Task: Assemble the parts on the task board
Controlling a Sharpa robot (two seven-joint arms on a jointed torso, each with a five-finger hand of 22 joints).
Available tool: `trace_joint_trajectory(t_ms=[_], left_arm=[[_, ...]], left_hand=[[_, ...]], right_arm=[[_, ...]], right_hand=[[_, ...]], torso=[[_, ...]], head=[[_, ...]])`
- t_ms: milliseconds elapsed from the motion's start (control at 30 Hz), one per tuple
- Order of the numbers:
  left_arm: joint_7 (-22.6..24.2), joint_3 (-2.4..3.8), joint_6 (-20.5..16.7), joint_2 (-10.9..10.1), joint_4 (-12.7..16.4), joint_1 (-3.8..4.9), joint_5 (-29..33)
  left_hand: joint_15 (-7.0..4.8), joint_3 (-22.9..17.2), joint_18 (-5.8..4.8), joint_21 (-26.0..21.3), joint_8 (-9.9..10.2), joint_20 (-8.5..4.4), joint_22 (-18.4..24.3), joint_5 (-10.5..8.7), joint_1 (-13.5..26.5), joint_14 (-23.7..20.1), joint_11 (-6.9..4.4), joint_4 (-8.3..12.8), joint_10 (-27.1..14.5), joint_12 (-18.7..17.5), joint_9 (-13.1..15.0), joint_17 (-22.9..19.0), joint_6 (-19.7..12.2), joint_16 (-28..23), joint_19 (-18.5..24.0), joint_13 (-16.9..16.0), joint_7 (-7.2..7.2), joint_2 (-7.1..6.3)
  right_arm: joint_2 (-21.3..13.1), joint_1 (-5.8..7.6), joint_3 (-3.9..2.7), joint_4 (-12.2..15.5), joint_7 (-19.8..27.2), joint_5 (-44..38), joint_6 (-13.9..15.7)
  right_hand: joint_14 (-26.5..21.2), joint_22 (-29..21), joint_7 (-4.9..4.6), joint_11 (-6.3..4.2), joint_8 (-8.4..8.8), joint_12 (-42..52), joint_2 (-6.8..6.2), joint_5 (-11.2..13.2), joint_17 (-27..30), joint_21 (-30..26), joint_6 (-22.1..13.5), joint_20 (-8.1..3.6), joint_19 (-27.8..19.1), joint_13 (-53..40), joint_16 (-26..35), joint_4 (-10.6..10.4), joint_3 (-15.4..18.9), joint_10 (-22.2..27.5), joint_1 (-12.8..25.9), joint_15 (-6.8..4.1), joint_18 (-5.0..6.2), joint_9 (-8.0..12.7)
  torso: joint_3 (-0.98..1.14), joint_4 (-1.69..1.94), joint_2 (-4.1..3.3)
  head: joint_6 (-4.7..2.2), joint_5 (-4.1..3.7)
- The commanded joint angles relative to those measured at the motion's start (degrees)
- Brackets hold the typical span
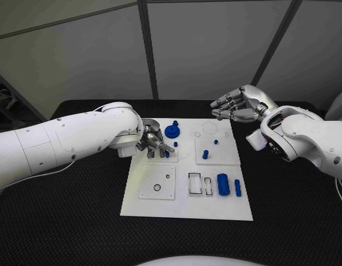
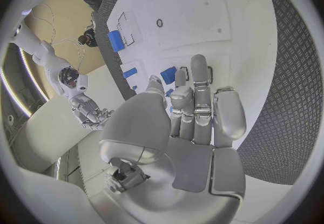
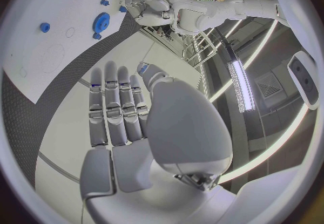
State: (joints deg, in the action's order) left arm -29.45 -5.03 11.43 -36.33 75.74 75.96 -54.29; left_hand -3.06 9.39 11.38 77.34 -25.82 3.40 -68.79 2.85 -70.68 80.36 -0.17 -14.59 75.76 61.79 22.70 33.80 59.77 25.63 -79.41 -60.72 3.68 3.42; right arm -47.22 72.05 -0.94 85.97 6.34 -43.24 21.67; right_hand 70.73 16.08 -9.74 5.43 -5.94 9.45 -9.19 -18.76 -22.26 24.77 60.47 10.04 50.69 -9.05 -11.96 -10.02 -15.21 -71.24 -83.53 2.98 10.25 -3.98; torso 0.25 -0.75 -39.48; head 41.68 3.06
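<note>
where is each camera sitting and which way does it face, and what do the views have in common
Head view: on the robot's head, looking down at the task board on the black table; both white arms enter, left hand over the board, right hand past its far edge.
Left wrist view: behind the left hand, facing the board.
Right wrist view: behind the right hand, facing the board's edge.
Shared: the blue gear shows in head and right wrist views.
</note>
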Motion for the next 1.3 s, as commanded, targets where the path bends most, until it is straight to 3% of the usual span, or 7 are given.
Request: trace_joint_trajectory(t_ms=[33,533,800,900,1000,1100,1300], left_arm=[[-0.18,0.01,-0.07,0.1,0.09,0.09,-0.45],[-0.11,0.01,-0.38,0.38,0.04,0.09,0.29],[-0.04,0.01,-0.43,0.18,0.22,0.09,2.69],[-0.03,0.01,-0.39,0.01,0.36,0.09,3.62],[0.0,0.01,-0.43,-0.27,0.54,0.09,4.49],[0.12,0.01,-0.9,-0.66,0.78,0.08,5.34],[0.46,0.01,-2.67,-1.58,1.56,0.07,7.1]], left_hand=[[0.1,-0.4,-6.85,0.23,-0.48,-0.09,-0.1,-0.11,-1.07,0.01,0.02,0.45,-0.22,-0.39,0.17,0.18,-0.64,-0.33,0.45,0.02,0.01,0.1],[-0.07,-3.98,-6.82,0.21,-1.12,-0.18,-0.24,-0.08,-5.33,0.14,-0.36,2.74,-0.55,-1.41,0.94,0.9,-1.5,-0.83,0.6,0.63,-0.37,2.61],[-0.35,-11.04,-6.77,0.02,0.07,-0.48,-0.14,-0.01,-11.88,0.04,-0.6,6.48,-2.81,-5.91,0.63,1.43,-3.5,-1.34,0.86,4.19,-0.47,3.26],[-0.17,-15.11,-6.75,-0.07,0.55,-0.46,-0.12,0.07,-12.56,-0.02,-0.36,7.12,-3.21,-7.72,0.44,1.72,-3.73,-1.66,0.97,5.61,-0.07,1.91],[0.27,-24.14,-6.71,-0.14,1.0,-0.21,-0.23,1.8,-11.11,0.03,-0.34,7.41,-3.06,-9.44,0.35,2.3,-3.55,-2.28,1.04,6.97,0.36,-1.37],[0.66,-42.98,-6.61,-0.18,0.11,-0.13,-0.58,4.97,-3.64,0.43,0.14,8.59,-2.18,-10.26,1.52,3.35,-3.09,-3.36,1.04,7.7,1.45,-9.26],[0.27,-53.15,-6.7,-0.19,-1.9,0.07,-0.95,5.15,1.92,0.98,0.15,13.17,-1.87,-11.07,3.72,4.28,-3.78,-4.13,0.95,8.64,0.7,-11.65]], right_arm=[[0.07,0.11,-0.05,0.02,0.06,-0.01,-0.01],[0.16,0.11,-0.05,-0.1,-0.17,-0.01,-0.24],[0.18,0.11,-0.04,-0.18,-0.31,-0.01,-0.44],[0.2,0.11,-0.04,-0.21,-0.34,-0.01,-0.52],[0.21,0.11,-0.04,-0.25,-0.36,-0.01,-0.61],[0.25,0.11,-0.04,-0.31,-0.4,-0.01,-0.71],[0.32,0.11,-0.04,-0.42,-0.42,-0.01,-0.84]], right_hand=[[-0.04,-0.07,-0.21,0.28,0.39,-0.24,0.13,-0.34,0.09,-0.26,-0.11,0.52,0.0,0.07,0.28,0.33,0.07,0.2,0.57,0.42,0.19,0.04],[0.02,-0.3,-0.23,0.29,0.43,-0.3,0.21,-1.17,0.07,-0.61,-0.09,0.58,0.16,0.07,0.47,0.52,-0.04,0.19,0.5,0.43,0.23,0.01],[0.1,-0.56,-0.25,0.31,0.5,-0.4,0.17,-2.58,0.04,-1.03,-0.09,0.6,0.45,0.07,0.74,0.76,-0.14,0.18,0.51,0.44,0.25,-0.02],[0.11,-0.62,-0.26,0.31,0.52,-0.42,0.17,-2.89,0.04,-1.11,-0.1,0.6,0.5,0.08,0.8,0.81,-0.17,0.18,0.51,0.45,0.25,-0.02],[0.12,-0.65,-0.27,0.32,0.54,-0.43,0.14,-3.05,0.03,-1.16,-0.11,0.61,0.53,0.08,0.83,0.84,-0.17,0.18,0.53,0.45,0.25,-0.02],[0.12,-0.65,-0.27,0.32,0.54,-0.43,0.14,-3.05,0.03,-1.16,-0.11,0.61,0.53,0.08,0.83,0.84,-0.17,0.18,0.53,0.45,0.25,-0.02],[0.12,-0.67,-0.27,0.33,0.55,-0.45,0.14,-3.19,0.03,-1.2,-0.13,0.61,0.56,0.08,0.86,0.86,-0.18,0.19,0.55,0.45,0.25,-0.02]], torso=[[0.02,0.03,-0.04],[0.02,0.04,-0.01],[0.03,0.04,-0.02],[0.02,0.05,0.01],[0.0,0.07,-0.01],[0.01,0.07,0.0],[0.04,0.06,-0.01]], head=[[0.07,-0.02],[0.27,0.05],[0.35,0.21],[0.37,0.24],[0.37,0.3],[0.35,0.41],[0.27,0.47]])
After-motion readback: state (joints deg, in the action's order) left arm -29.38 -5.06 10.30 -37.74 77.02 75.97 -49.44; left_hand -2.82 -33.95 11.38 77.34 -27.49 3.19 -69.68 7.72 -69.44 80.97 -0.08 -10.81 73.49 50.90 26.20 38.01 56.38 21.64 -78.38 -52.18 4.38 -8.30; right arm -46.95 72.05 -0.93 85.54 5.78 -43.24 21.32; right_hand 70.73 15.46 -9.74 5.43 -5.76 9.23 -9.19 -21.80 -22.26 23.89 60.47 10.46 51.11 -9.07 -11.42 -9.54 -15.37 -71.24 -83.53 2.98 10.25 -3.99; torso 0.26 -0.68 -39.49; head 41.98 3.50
